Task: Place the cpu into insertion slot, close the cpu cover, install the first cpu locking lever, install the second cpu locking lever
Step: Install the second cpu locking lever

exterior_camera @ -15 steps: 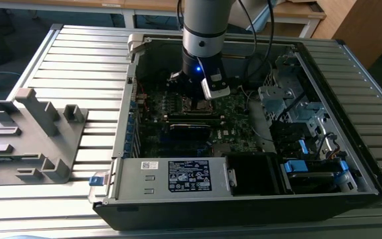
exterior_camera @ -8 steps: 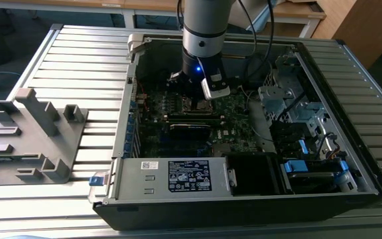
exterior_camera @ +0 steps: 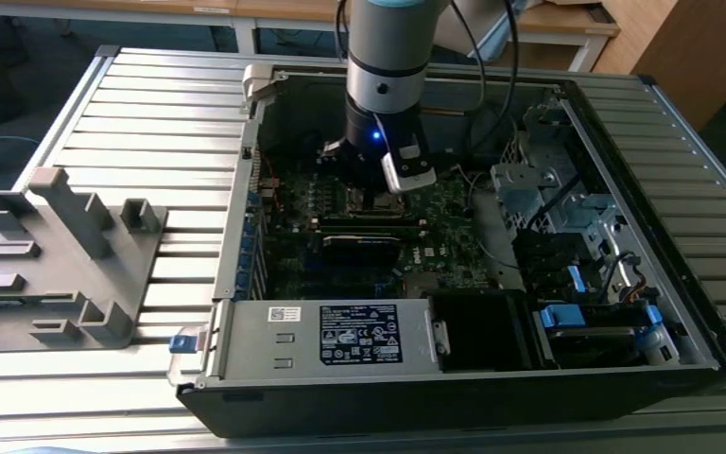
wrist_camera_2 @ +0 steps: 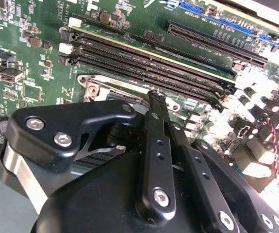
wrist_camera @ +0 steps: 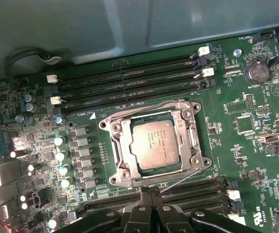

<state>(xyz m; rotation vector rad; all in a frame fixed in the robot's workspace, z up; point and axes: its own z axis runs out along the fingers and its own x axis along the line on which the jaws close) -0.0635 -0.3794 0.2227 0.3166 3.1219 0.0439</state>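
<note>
The hand (wrist_camera: pixel 150 194) hangs at the bottom middle of the first wrist view, fingers pressed together and empty, just below the socket. The cpu (wrist_camera: pixel 155 143) sits seated mid-frame, the cpu cover (wrist_camera: pixel 117 145) flat around it. A wire lever (wrist_camera: pixel 180 178) looks unlatched; press it steadily, keeping off the memory slots (wrist_camera: pixel 129 82).

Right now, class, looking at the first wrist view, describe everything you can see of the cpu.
The cpu is a small flat square chip with a dull grey-brown metal top bearing faint print. It lies flat in the socket on the green motherboard, showing through the open window of the cpu cover, the silvery metal frame lying around it. Thin wire levers run along the frame's edges. The hand hangs just beside the socket, not touching the chip.
</note>
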